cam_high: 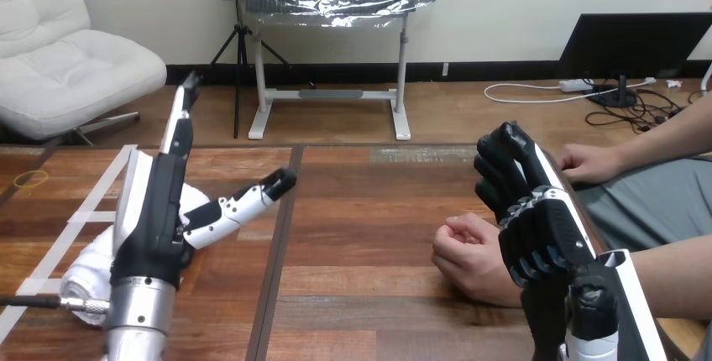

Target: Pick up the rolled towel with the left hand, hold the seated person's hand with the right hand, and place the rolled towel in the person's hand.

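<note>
Step in hand, by judgement: pick-up of the towel, grasp not yet made. Nearest: left hand [159,214], on a silver forearm [134,315] from the bottom edge, standing directly over the rolled towel [88,273]; released, fingers straight and pointing away, thumb splayed out to the towel's right, nothing gripped. Rolled towel: white, lying on the table [361,235] at its near left, partly hidden beneath the left hand, the bulk showing on the near side, a little more past the palm. Right hand [541,227]: well to the right of the towel, raised on edge, back towards the camera; open, nothing gripped. Person's hand [470,256]: between the towel and the right hand, far closer to the latter, resting on the table in a loose curl, wrist passing behind the right hand; touching or merely beside, cannot tell. Farthest: person's other hand [592,162], far to the right of the towel and beyond it, resting at the table's edge. Next move, by judgement: lowering of the left hand, closing of fingers and thumb round the roll, then a lift clear of the table. Soft cloth, likely to squash and sag, so a grip near the middle advisable. No hold on the person's hand; opening of the curled palm needed before delivery.
</note>
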